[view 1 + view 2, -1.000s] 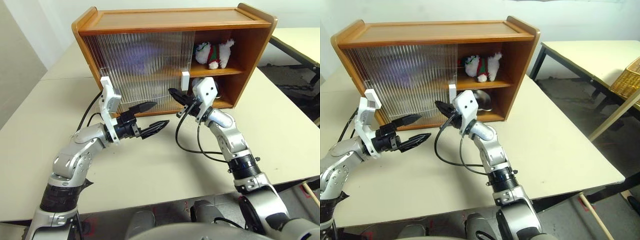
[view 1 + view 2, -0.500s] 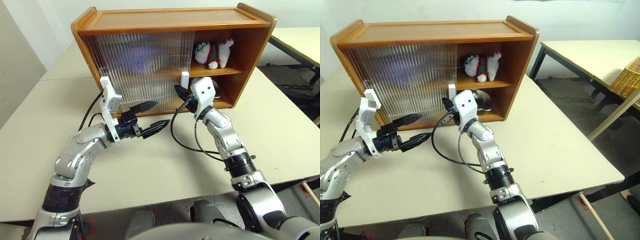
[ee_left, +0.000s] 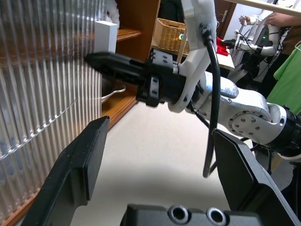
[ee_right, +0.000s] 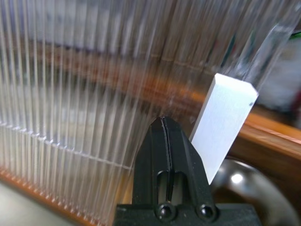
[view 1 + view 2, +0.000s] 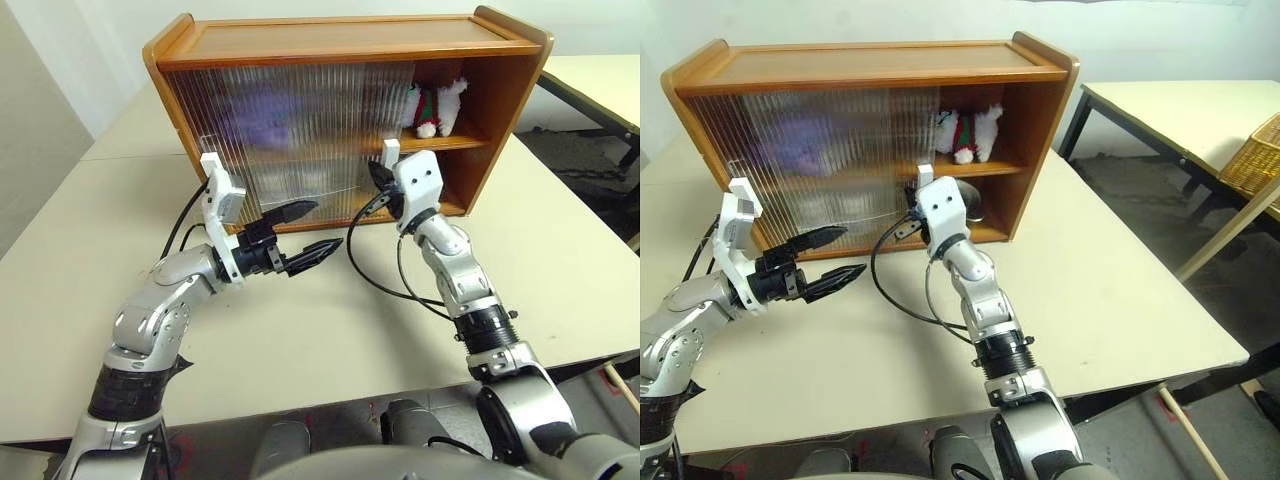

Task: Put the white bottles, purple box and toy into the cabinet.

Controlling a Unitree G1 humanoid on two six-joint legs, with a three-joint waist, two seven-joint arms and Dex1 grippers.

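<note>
The right tool (image 5: 378,178) is closed, holding nothing, its tip against the ribbed door (image 5: 300,125) just beside the white handle (image 5: 391,153), which stands upright on the side toward the open end of the cabinet (image 5: 350,40). Pushing that way would likely slide the door shut. Past the handle, the toy (image 5: 436,104) sits on the upper shelf. The left tool (image 5: 318,232) hangs wide open and empty, farther from the handle.
</note>
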